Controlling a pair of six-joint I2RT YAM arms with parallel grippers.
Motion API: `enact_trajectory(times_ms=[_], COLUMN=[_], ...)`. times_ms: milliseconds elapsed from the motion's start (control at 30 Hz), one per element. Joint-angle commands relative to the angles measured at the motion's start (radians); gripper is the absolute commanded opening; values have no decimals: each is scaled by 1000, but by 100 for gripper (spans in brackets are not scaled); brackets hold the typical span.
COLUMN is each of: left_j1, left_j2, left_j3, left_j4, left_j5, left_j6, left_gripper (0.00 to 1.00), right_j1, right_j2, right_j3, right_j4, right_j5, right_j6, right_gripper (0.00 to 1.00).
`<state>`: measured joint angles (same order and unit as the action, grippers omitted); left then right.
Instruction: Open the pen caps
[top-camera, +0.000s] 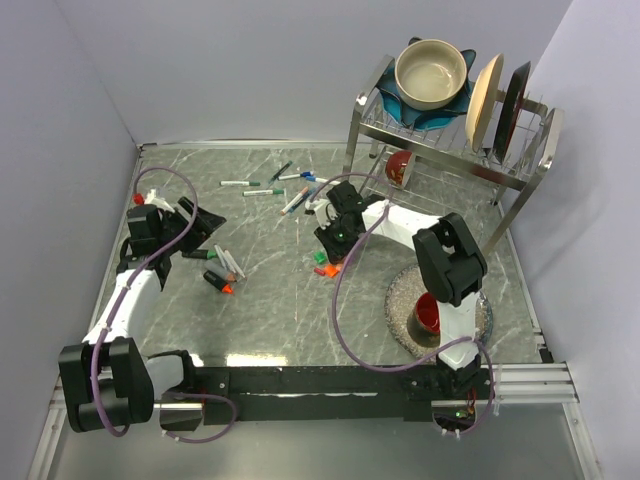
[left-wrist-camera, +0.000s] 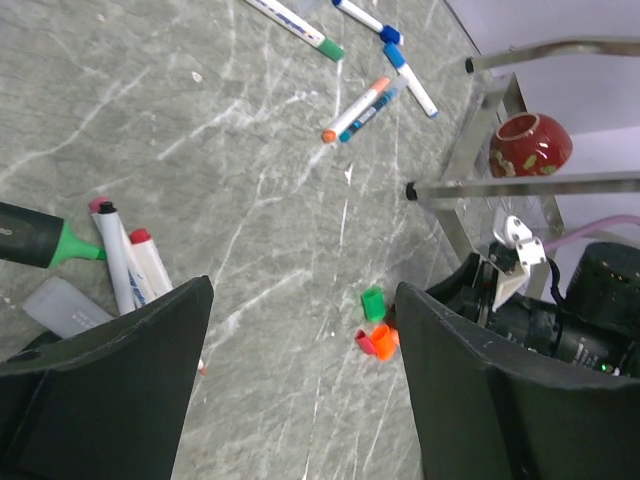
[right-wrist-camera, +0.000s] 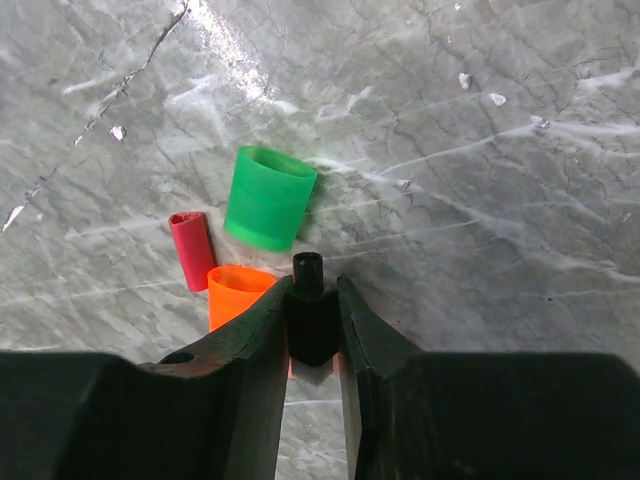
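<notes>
My right gripper (top-camera: 328, 252) (right-wrist-camera: 313, 292) is low over the table's middle, shut on a small black pen cap. Just ahead of it lie three loose pen caps: green (right-wrist-camera: 268, 198), red (right-wrist-camera: 190, 250) and orange (right-wrist-camera: 234, 292). They also show in the left wrist view, green (left-wrist-camera: 373, 303) and orange (left-wrist-camera: 385, 340). My left gripper (top-camera: 203, 226) (left-wrist-camera: 303, 292) is open and empty above the left of the table. Beside it lie white markers (left-wrist-camera: 130, 265) and a green highlighter (left-wrist-camera: 45, 238).
Several capped markers (top-camera: 290, 188) lie scattered at the back of the table. A metal dish rack (top-camera: 520, 175) holding a bowl (top-camera: 432, 73) and plates stands at the back right, with a red bowl (top-camera: 398, 167) under it. A red cup (top-camera: 427, 313) sits on a round mat (top-camera: 400, 295).
</notes>
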<state>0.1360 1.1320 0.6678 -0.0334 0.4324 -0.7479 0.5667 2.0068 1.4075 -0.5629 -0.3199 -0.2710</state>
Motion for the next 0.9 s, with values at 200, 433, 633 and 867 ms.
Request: enact_trajectory(times_ms=[200, 433, 633, 867], left_j1=[2, -44, -131, -214], left_j2=[44, 213, 469, 842], left_j3=[21, 224, 532, 1004], left_j4=[40, -95, -244, -522], left_j5=[51, -89, -260, -498], left_j6=[38, 111, 215, 274], left_gripper=[79, 77, 77, 74], right_j1=[-5, -7, -7, -7], right_j2=[-20, -115, -216, -290], right_j3=[44, 41, 18, 1], right_j4=[-18, -29, -52, -60], right_j5=[-5, -47, -187, -265], right_j6=[-25, -53, -106, -134], right_gripper=[46, 47, 48, 48])
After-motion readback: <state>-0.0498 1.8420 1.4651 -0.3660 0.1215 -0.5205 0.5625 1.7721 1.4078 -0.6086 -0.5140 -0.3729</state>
